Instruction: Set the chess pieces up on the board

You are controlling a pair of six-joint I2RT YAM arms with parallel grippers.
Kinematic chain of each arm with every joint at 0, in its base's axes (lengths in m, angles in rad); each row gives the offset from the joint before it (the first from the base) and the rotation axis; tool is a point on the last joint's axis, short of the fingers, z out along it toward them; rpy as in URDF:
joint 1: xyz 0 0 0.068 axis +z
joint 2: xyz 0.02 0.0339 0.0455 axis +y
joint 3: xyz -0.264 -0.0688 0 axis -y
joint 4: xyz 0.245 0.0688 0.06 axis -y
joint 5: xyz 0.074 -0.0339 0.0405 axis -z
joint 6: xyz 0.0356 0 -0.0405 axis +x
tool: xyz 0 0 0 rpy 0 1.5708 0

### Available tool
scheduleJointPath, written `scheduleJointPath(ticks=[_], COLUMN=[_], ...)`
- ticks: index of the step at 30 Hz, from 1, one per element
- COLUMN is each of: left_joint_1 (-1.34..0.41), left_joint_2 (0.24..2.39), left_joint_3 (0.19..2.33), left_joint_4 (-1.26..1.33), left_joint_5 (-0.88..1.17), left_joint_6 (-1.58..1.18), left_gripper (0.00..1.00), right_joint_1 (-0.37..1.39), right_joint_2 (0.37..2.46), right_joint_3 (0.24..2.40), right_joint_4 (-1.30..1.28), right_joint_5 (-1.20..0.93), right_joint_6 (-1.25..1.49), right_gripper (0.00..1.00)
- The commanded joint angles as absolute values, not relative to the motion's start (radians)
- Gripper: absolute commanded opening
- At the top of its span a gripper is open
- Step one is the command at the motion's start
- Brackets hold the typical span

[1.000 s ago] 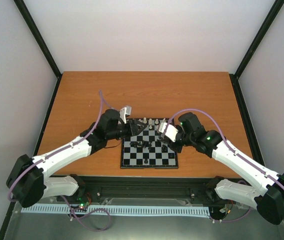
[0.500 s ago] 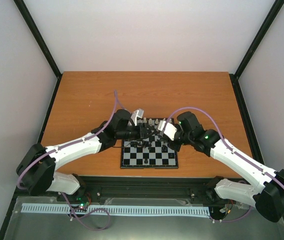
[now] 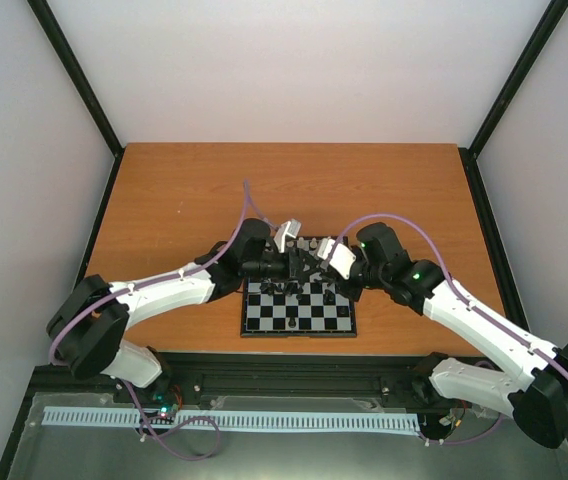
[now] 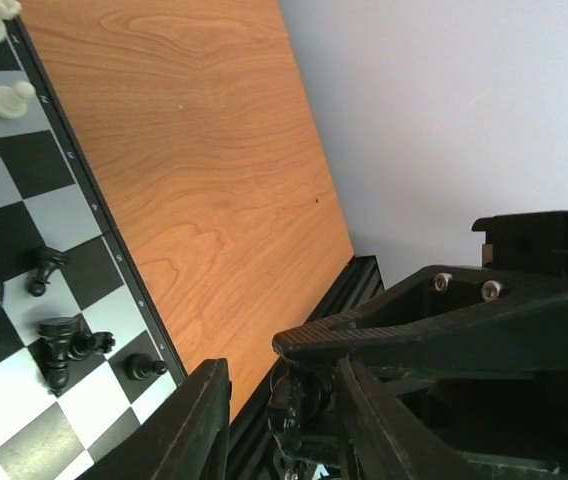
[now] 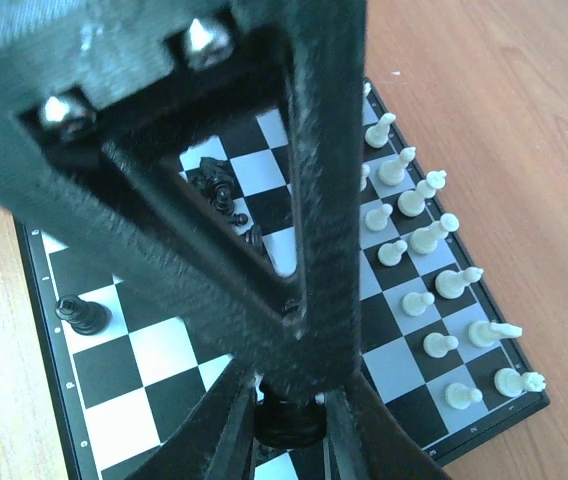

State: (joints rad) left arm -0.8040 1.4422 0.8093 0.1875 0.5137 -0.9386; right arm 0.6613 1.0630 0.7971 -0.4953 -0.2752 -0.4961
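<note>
Left end effector [image 4: 282, 425] slid over the board [image 3: 299, 320] — grip unclear; right end effector [image 5: 292, 440] pinches a black piece [image 5: 289, 412].

BODY | left arm [image 3: 164, 292], right arm [image 3: 474, 315]: white link shells, black joint housings | purple cable [image 3: 244, 200] along each arm | pale grey camera block [image 3: 337, 258] at each wrist | green light [image 3: 415, 270] on right arm | right end effector [image 5: 289, 425]: black triangular frame, two silver screws [image 5: 201, 35]

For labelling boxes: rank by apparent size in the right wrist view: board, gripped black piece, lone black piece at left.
1. board
2. gripped black piece or lone black piece: unranked; the first is nearer, partly hidden.
</note>
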Motion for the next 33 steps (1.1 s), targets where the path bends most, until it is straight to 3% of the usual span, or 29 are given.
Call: scheduleJointPath(ticks=[1, 10, 16, 22, 26, 33], left_joint_1=[-0.833, -0.836, -0.837, -0.837, -0.895, -1.051], left_joint_2=[1.461, 1.463, 1.407, 1.284, 1.303, 1.428], left_joint_3=[0.869, 0.85, 0.892, 1.006, 1.021, 1.017], left_joint_4=[0.243, 0.26, 0.081, -0.418, -0.609, -0.71], left_joint_5=[0.549, 0.533, 0.451, 0.076, -0.16, -0.299], left_joint_6=[-0.939, -0.932, -0.8, -0.574, -0.507, -0.505], left_gripper=[0.32, 0.12, 0.03, 0.02, 0.01, 0.01], right_joint_1=[0.657, 0.657, 0.657, 0.633, 0.617, 0.615], right_joint_2=[1.027, 1.034, 0.999, 0.884, 0.912, 0.912], right_joint_3=[0.791, 0.788, 0.778, 0.731, 0.735, 0.724], right_joint_4=[-0.452, -0.468, -0.47, -0.433, -0.419, -0.414], right_joint_5=[-0.261, -0.275, -0.227, -0.143, -0.07, -0.06], right_joint_6=[-0.485, -0.491, -0.492, -0.496, -0.484, -0.495], right_gripper=[0.13, 0.15, 0.41, 0.63, 0.64, 0.64])
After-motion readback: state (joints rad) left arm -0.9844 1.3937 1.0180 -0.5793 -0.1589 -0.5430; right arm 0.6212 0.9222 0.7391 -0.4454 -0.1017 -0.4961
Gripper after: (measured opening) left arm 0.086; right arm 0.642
